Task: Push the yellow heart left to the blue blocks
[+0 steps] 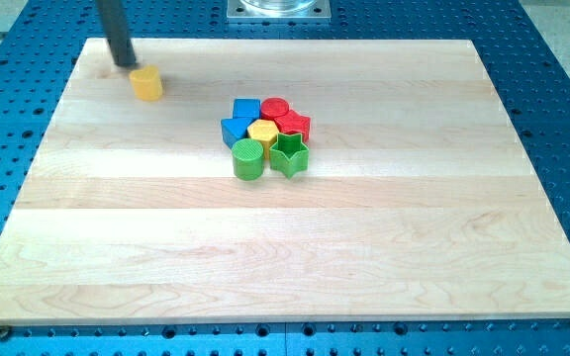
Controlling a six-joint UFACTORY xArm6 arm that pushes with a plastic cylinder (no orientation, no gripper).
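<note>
Yellow heart sits near the view's top-left corner of the bench, close to the top and left edges, w/ little board left beyond it on those sides. Wide bare wood lies across the view's bottom and right. Bench is a pale wooden board on a blue perforated base.

Centre cluster, blocks touching: two blue blocks, red cylinder, red block, yellow hexagon, green cylinder, green star. Heart is well apart from it, to the view's upper left.

End effector is a plain dark rod, no jaws to open or close, gripping nothing. It stands nearly upright; my tip is just beside the heart's upper-left side; contact unclear.
</note>
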